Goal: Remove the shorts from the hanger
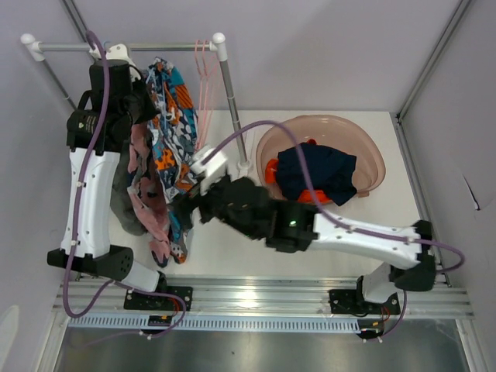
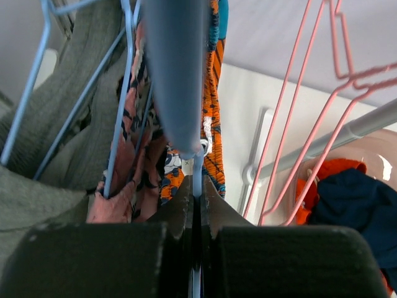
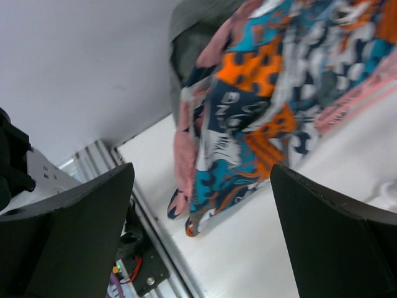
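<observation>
The shorts [image 3: 248,105] hang straight ahead of the right gripper [image 3: 200,174]. Their long axis runs down from the hanger, and the hem lies just beyond its 2 fingers, so this arm is nearer the hem. Its jaws stand fully wide, holding nothing. The left gripper [image 2: 196,195] is clamped tight on the blue hanger [image 2: 196,171] wire, with the shorts just beyond it.

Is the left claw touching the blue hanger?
Touching. In the left wrist view, the left gripper is shut on the blue hanger wire, pinching it.
</observation>
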### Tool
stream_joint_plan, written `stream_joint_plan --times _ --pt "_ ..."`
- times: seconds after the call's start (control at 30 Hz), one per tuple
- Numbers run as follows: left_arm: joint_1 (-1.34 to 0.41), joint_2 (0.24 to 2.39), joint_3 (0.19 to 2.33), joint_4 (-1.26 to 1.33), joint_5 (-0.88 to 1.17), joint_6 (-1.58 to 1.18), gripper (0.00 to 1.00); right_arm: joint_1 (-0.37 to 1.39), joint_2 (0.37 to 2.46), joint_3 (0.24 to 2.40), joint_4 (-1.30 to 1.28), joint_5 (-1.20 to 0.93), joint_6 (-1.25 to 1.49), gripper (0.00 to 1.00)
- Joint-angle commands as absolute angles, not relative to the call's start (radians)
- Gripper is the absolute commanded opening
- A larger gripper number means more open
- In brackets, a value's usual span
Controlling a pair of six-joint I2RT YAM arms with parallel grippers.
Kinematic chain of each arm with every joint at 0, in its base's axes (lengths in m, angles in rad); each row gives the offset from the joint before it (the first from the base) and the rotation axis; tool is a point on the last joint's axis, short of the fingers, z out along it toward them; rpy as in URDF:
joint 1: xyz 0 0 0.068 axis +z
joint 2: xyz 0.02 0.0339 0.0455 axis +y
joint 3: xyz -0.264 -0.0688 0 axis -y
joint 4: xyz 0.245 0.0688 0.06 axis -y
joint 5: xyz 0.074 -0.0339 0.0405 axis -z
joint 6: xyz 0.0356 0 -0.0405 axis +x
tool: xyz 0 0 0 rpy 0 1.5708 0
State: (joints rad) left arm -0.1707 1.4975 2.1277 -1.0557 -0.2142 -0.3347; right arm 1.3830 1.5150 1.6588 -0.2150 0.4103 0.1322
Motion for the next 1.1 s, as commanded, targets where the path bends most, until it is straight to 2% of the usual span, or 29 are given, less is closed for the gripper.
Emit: stream_joint_plan --times 0.0,0.27,0.57,0.63,0.67,0.77,1.07 --pt "-0.181 1.405 2.082 -0.982 -0.198 -0.364 0.0 1.457 1.638 1.764 -0.135 0.485 0.092 1.0" --pt "-0.183 1.322 2.016 -0.997 -0.179 -0.345 0.0 1.499 1.868 1.899 -0.066 0.548 0.038 0.99" --pt "-0.183 1.246 1.979 -1.014 -0.164 -0.339 0.0 1.486 1.937 1.899 0.027 0.785 0.005 0.98" --pt "-0.183 1.238 1.982 -1.017 -0.16 -0.339 0.0 1.486 1.928 1.876 0.047 0.804 0.005 0.89" --pt "-0.183 1.236 1.98 -1.017 -0.158 -0.341 0.0 1.486 1.925 1.865 0.054 0.801 0.005 0.71" --pt "-0.183 1.236 1.98 -1.011 -0.16 -0.345 0.0 1.496 1.905 1.819 0.046 0.779 0.015 0.0" --pt "-0.181 1.29 2.02 -0.968 -0.239 -0.304 0.0 1.699 1.815 1.523 0.003 0.92 0.222 0.0"
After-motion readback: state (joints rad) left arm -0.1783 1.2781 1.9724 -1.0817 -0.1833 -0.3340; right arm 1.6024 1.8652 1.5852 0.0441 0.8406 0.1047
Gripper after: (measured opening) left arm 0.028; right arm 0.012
